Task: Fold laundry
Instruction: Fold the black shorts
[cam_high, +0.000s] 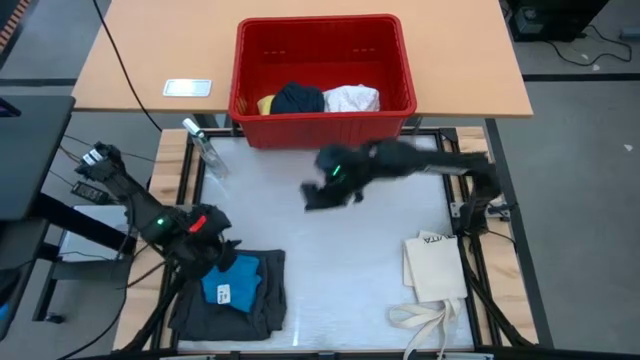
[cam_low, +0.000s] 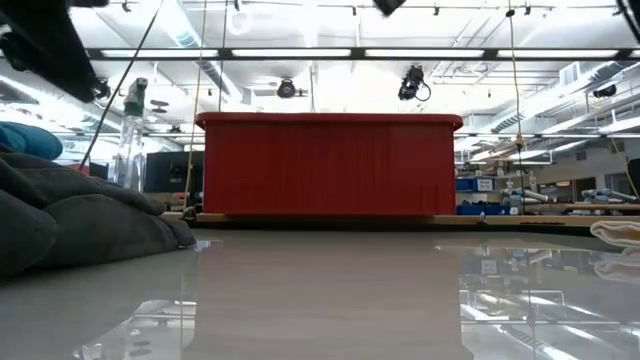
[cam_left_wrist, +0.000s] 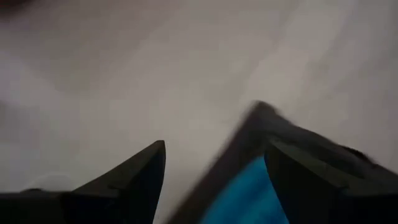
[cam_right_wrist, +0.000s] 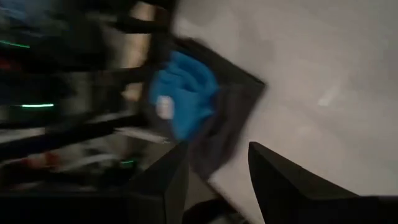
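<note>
Left arm: enters from the left edge of the high view, links angled inward and toward the near-left part of the counter (cam_high: 330, 270). Left end effector (cam_high: 226, 252) raised, near the front-left corner. Its two dark fingers (cam_left_wrist: 127, 183) stand clearly apart in the left wrist view; nothing between them.

Right arm: comes in from the right side, stretched leftward across the middle of the counter, raised above the surface. Right end effector (cam_high: 322, 196) at about mid-counter, smeared by motion in the high view. Right wrist view shows its fingers (cam_right_wrist: 283, 180) parted with a gap between, nothing held.
</note>
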